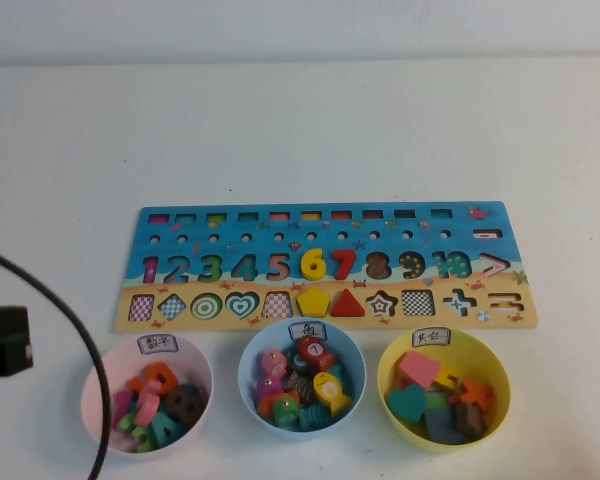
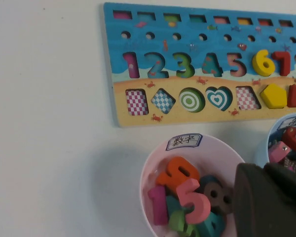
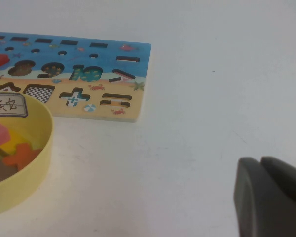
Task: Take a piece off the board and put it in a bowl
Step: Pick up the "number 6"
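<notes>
The yellow numeral 6 [image 1: 313,264] sits in its slot on the beach-print board [image 1: 230,225], beside the red 7 [image 1: 344,263]; it also shows in the left wrist view [image 2: 263,62]. The pale pink bowl [image 1: 100,385] with a white label holds several numerals, in front of the board's left end; it shows in the left wrist view too [image 2: 153,163]. My left gripper [image 2: 264,170] hangs shut and empty near the pink bowl. My right gripper [image 3: 261,163] is shut and empty above bare table, right of the yellow bowl [image 3: 39,148].
A blue bowl [image 1: 252,350] of pieces and a yellow bowl [image 1: 395,365] of shapes stand in front of the board. A yellow pentagon [image 1: 313,301] and red triangle [image 1: 347,303] sit in the board. A black cable [image 1: 75,330] and the left arm's housing [image 1: 5,340] are at the left edge.
</notes>
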You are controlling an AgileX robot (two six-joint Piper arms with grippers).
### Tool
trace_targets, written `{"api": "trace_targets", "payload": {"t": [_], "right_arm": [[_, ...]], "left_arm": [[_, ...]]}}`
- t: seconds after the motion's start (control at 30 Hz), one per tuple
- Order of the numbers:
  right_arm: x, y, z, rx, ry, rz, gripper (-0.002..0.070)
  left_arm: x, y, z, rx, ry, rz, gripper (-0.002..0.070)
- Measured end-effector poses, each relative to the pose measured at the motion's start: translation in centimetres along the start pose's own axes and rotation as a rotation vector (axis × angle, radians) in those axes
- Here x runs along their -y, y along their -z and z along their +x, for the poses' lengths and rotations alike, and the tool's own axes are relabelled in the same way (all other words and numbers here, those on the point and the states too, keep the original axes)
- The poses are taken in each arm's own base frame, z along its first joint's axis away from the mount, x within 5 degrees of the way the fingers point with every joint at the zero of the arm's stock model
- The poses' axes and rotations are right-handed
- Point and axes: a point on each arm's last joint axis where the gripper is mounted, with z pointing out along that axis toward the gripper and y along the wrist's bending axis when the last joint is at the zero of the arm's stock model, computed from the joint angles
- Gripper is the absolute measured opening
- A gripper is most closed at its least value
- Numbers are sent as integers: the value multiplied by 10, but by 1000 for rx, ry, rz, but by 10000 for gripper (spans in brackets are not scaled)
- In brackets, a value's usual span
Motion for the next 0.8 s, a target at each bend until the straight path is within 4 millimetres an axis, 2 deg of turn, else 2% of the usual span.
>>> {"api": "trace_targets", "payload": {"t": [0.1,0.37,0.53,0.8], "right_arm": [[0,0,0,0,0,0,-17],[0,0,0,0,0,0,-17],[0,0,0,0,0,0,-17],[0,0,0,0,0,0,-17]], "left_arm": [[-1,-14,-20,-49,-42,2,-5],[0,-67,-68,-215,-106,69,-5],[21,-110,-90,-305,-178,132,-5],[57,-172,-110,-470,-185,138,-5]]}}
